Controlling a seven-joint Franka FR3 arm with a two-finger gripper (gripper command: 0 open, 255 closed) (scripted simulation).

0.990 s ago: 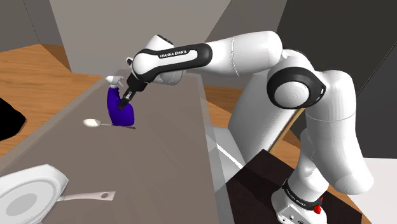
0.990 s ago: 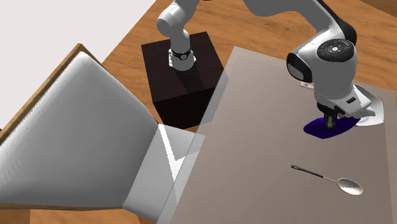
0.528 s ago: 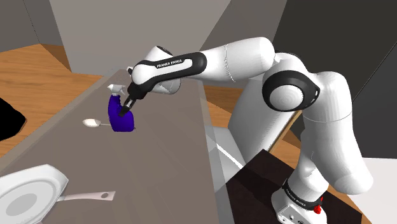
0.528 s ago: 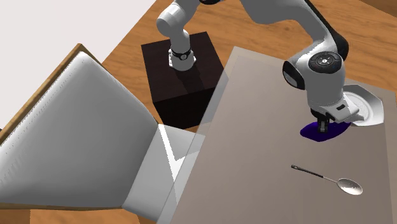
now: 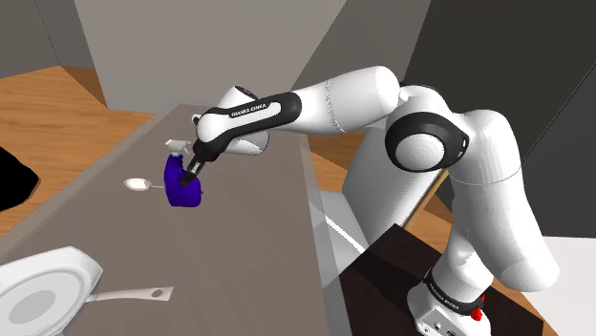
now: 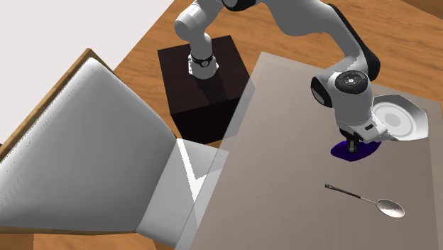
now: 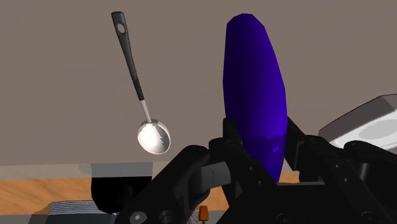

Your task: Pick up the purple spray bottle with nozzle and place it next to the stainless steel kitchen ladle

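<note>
As jaws grip it, purple spray bottle (image 7: 254, 95) between them, ladle (image 7: 154, 137) nearby.

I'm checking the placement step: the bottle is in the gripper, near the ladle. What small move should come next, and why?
Probably lower the bottle onto the counter: the gripper clasps it, and the ladle lies close beside it.
</note>
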